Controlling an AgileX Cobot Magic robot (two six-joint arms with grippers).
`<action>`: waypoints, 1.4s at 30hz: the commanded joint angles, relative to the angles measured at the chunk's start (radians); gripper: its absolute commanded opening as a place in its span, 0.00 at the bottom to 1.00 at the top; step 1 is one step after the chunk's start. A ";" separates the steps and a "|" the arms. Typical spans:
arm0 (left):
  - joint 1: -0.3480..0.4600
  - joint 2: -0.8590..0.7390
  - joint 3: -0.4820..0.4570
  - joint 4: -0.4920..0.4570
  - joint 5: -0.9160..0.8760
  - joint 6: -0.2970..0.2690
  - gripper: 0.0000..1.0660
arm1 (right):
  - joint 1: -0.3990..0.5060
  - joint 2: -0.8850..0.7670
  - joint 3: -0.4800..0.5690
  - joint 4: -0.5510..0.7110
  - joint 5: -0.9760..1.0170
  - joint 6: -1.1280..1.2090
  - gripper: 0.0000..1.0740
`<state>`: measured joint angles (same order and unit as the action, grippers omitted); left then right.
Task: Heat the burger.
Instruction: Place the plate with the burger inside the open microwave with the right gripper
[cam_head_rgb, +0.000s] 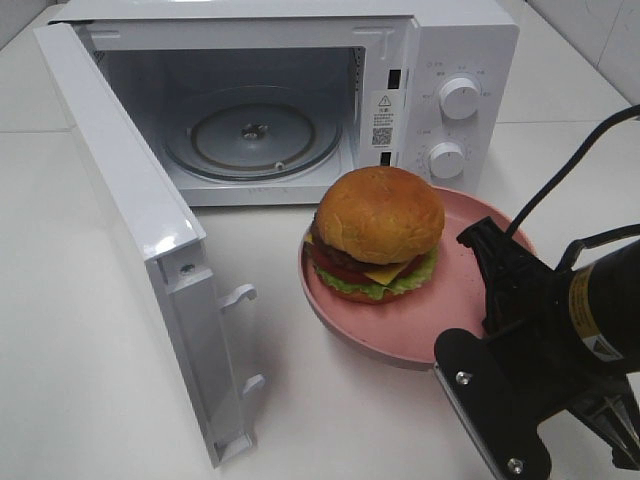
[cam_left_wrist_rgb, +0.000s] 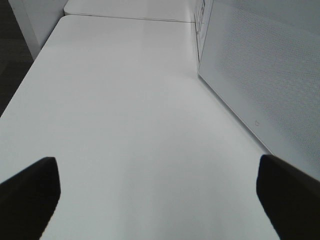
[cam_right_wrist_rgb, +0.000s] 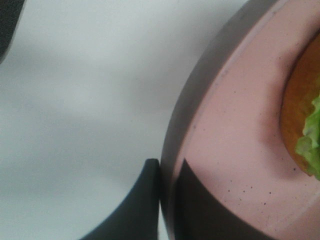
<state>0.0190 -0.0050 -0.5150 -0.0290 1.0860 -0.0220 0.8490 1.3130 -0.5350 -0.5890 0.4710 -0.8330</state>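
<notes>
Your right gripper (cam_right_wrist_rgb: 167, 200) is clamped on the rim of the plate (cam_head_rgb: 400, 335) on the side away from the microwave (cam_head_rgb: 440, 60). The burger (cam_head_rgb: 378, 235) sits on that plate just in front of the microwave's open cavity, off to the right of the jaws in the right wrist view. Your left gripper (cam_left_wrist_rgb: 157, 195) hangs low outside the microwave's door (cam_head_rgb: 130, 200), spread wide and holding nothing.

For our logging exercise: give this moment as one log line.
microwave door: open | burger: on pink plate, outside | right gripper: shut on plate rim | left gripper: open

Burger (cam_head_rgb: 378, 225) in both high, right-wrist views
</notes>
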 joint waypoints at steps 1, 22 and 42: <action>0.001 -0.017 0.000 0.001 -0.015 0.002 0.96 | -0.002 -0.009 -0.008 -0.036 -0.109 -0.059 0.00; 0.001 -0.017 0.000 0.001 -0.015 0.002 0.96 | -0.060 0.180 -0.207 -0.001 -0.176 -0.168 0.00; 0.001 -0.017 0.000 0.001 -0.015 0.002 0.96 | -0.060 0.364 -0.427 0.057 -0.184 -0.220 0.00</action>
<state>0.0190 -0.0050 -0.5150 -0.0290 1.0860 -0.0220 0.7940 1.6680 -0.9190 -0.5300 0.3350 -1.0490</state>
